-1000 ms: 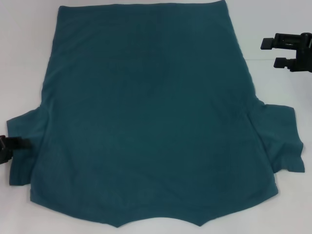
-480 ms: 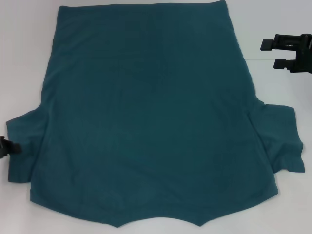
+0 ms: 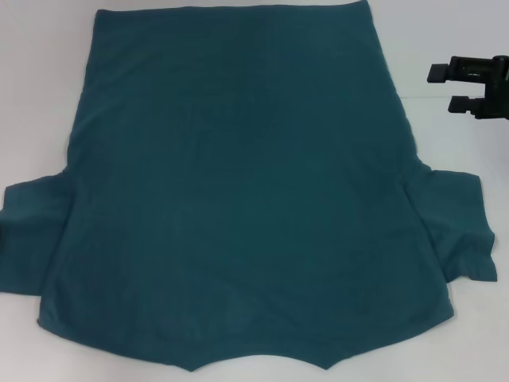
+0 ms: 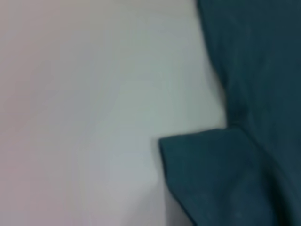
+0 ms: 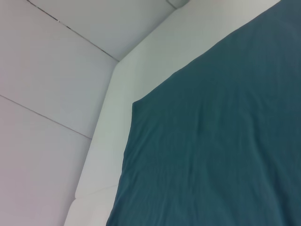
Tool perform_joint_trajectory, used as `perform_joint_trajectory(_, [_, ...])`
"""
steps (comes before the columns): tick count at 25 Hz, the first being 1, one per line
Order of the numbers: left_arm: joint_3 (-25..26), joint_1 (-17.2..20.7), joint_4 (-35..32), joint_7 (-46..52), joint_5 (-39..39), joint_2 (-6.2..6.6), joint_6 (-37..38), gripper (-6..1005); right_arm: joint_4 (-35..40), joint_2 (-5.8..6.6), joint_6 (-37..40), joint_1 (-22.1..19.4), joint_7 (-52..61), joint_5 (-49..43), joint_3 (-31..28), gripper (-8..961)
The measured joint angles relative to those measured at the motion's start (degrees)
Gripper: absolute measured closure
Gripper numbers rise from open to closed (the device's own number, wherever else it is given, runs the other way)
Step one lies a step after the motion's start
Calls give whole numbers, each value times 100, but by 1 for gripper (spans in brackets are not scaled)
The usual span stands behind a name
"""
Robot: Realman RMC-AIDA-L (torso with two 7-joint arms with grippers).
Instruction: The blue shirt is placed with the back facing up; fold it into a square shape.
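- Nearest, the neckline edge of the blue shirt (image 3: 238, 207) lies at the head view's bottom edge, plain side up, spread flat on the white table (image 3: 32, 95).
- A little farther off, both short sleeves stick out sideways: the one on the robot's left reaches the picture's edge, and the one on its right lies flat with a small fold along its outer hem.
- The left wrist view shows the left sleeve's corner (image 4: 211, 179) on bare white table, apart from the body edge; the left gripper's jaws are shut.
- Farther off, the right gripper (image 3: 445, 89) hangs beside the shirt's right edge, clear of the cloth, its two black fingers spread apart and holding nothing.
- Farthest, the straight hem lies at the table's far side, one corner visible in the right wrist view (image 5: 136, 104).
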State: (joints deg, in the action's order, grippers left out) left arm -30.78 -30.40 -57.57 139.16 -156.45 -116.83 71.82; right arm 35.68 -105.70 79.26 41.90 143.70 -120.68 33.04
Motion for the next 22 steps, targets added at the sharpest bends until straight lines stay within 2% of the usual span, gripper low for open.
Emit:
perform_joint_trajectory(6, [-17,-234,-8,294,-666,47,-143,997,18,6,-6,13,0,0,-14,42])
perform_joint_trajectory(15, [-263,-346,-159,374,-712,113,-202,997,37,12,-58,20,-8,0,13,42])
perform_joint_trajectory(18, [-361,-376,-433,468,-713,115,1,997,37,14,-70,24,-9,1,20,42])
perform_joint_trajectory(22, [-396,-547,-742,660,-716,117,747,997,17,15,-74,32,-9,1,31,41])
